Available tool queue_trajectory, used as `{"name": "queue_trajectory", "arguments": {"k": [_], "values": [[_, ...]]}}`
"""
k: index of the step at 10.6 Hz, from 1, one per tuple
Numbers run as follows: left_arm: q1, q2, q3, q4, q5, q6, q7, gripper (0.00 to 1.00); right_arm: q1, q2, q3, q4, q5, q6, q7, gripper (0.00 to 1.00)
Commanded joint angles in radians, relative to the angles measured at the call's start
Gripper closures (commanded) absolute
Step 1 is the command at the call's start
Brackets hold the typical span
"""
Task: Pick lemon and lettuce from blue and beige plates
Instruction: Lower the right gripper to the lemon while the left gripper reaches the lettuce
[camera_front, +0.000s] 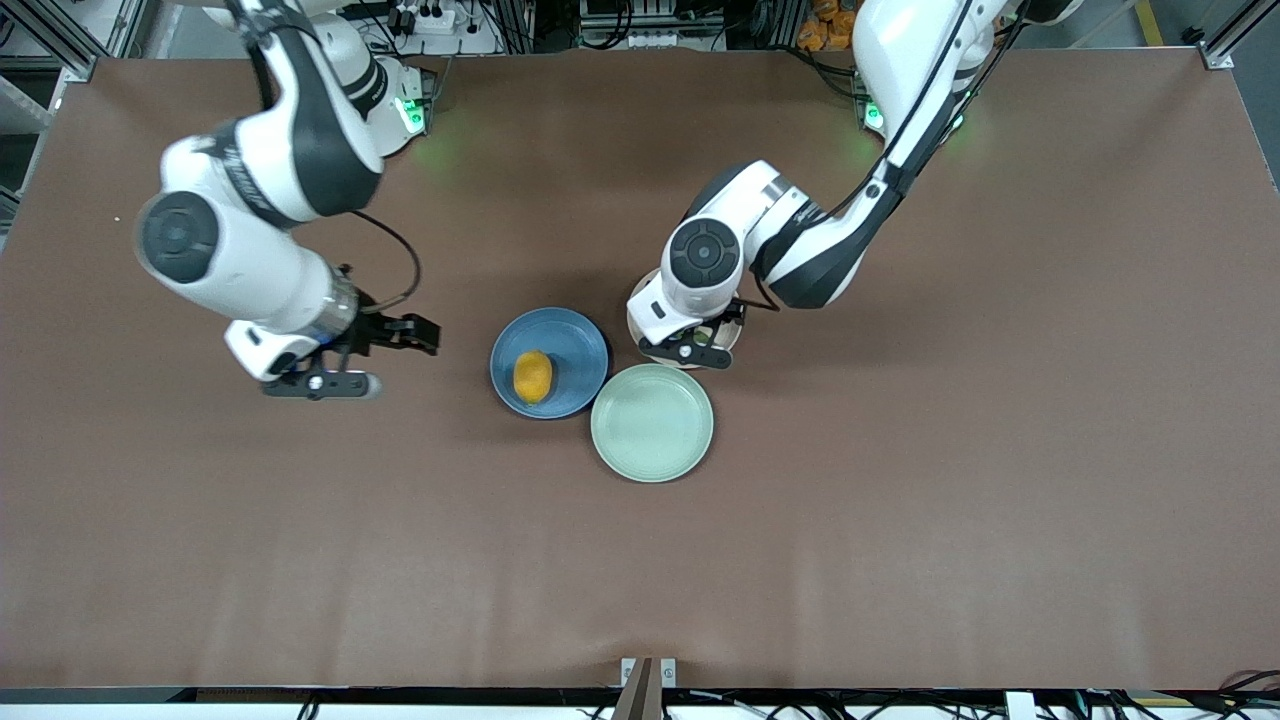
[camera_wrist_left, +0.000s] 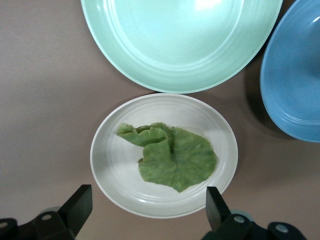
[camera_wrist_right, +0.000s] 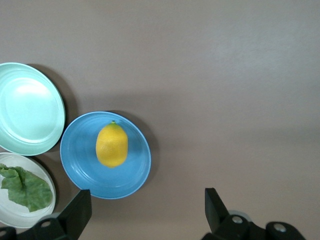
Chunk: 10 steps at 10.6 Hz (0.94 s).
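Three plates sit close together in the middle of the brown desk (camera_front: 900, 560). The blue plate (camera_front: 575, 350) carries a yellow lemon (camera_front: 533, 376), lying a little off its centre. The beige plate (camera_wrist_left: 115, 165) holds a flat, crinkled leaf of lettuce (camera_wrist_left: 175, 157). The pale green plate (camera_front: 652, 422) has nothing on it and lies nearest the front camera, just beside the other two.

The left hand (camera_wrist_left: 150, 212) hangs directly over the beige plate, pointing down, its two fingers spread wide with the lettuce below the gap between them; it holds nothing. The left arm bends sharply at the elbow to reach there from its base.

The right hand (camera_front: 350, 360) hovers over bare desk toward the right arm's end, with the blue plate and lemon a short way off from its fingers. Its fingers are also wide apart and empty.

From the front, the left arm's wrist covers most of the beige plate, so the lettuce barely shows; the left wrist view shows leaf and plate whole. The right wrist view takes in all three plates at once, lemon plainly in sight.
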Motion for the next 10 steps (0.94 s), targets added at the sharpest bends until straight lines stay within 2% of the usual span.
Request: {"name": "queue_trajectory", "arguments": {"k": [1,3,6,10], "values": [[-0.018,0.046,0.006,0.010,0.037,0.031,-0.027,0.00,0.053,0.005,-0.008,-0.078,0.015,0.120,0.079,0.00],[-0.027,0.074,0.005,0.010,0.053,0.036,-0.027,0.00,0.087,0.043,-0.008,-0.084,0.015,0.168,0.110,0.00],[-0.036,0.116,0.006,0.010,0.067,0.036,-0.027,0.00,0.139,0.093,-0.008,-0.139,0.015,0.321,0.162,0.00],[-0.061,0.150,0.011,0.010,0.065,0.052,-0.027,0.00,0.171,0.156,-0.009,-0.156,0.015,0.418,0.199,0.00]]}}
